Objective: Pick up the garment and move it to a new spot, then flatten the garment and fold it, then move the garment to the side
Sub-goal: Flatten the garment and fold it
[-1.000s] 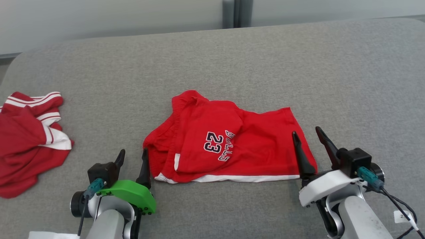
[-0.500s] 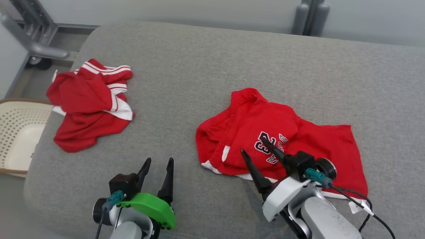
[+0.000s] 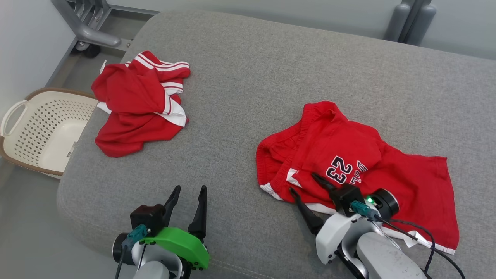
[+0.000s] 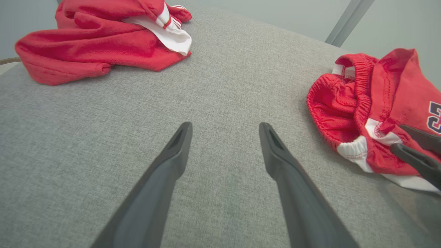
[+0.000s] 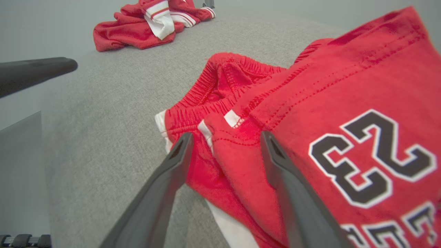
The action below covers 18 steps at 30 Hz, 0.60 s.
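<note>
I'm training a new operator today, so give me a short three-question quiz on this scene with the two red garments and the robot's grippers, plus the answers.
1. True or false: the right gripper is clamped shut on the red shorts.
2. Which number is printed on the red shorts? A) 32 B) 23 C) 45
3. Which lies nearer the basket: the red shorts or the striped red garment?

Key: 1. False; its fingers stand apart over the shorts' near edge. 2. B. 3. The striped red garment.
</note>
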Motion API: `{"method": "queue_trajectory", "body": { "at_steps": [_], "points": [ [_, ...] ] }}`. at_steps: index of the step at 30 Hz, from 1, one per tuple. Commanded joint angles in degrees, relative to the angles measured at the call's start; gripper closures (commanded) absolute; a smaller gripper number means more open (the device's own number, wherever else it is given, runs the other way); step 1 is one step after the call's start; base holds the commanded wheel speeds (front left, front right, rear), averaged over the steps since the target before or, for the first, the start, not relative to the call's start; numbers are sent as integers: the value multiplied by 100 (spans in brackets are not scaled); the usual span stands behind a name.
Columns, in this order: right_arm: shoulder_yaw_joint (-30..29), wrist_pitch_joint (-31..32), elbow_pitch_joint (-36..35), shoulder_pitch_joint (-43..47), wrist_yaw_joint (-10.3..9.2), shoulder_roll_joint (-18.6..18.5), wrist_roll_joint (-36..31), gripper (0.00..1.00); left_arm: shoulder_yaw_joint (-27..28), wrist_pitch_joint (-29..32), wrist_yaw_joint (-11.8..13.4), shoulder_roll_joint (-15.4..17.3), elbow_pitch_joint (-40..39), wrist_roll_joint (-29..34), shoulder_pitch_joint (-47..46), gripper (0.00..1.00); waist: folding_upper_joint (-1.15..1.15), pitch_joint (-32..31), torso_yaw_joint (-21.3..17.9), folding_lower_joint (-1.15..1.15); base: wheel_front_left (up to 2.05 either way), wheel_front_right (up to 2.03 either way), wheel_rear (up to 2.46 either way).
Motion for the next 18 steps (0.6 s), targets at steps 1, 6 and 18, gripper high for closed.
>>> {"method": "queue_trajectory", "body": {
  "at_steps": [1,6,18],
  "points": [
    [-134,-16,172,-74,-6,1,-130,2,-9,1,35,6,-28,-40,15,0,0,8,2,0,0,0,0],
    [-480,-16,199,-114,-6,120,-296,100,-38,2,5,6,-28,-10,-15,0,0,4,-29,0,0,0,0],
    [-2056,-16,-814,-376,-6,-90,-403,100,-82,1,-92,6,-79,60,-10,0,0,-12,-146,0,0,0,0]
  ]
}}
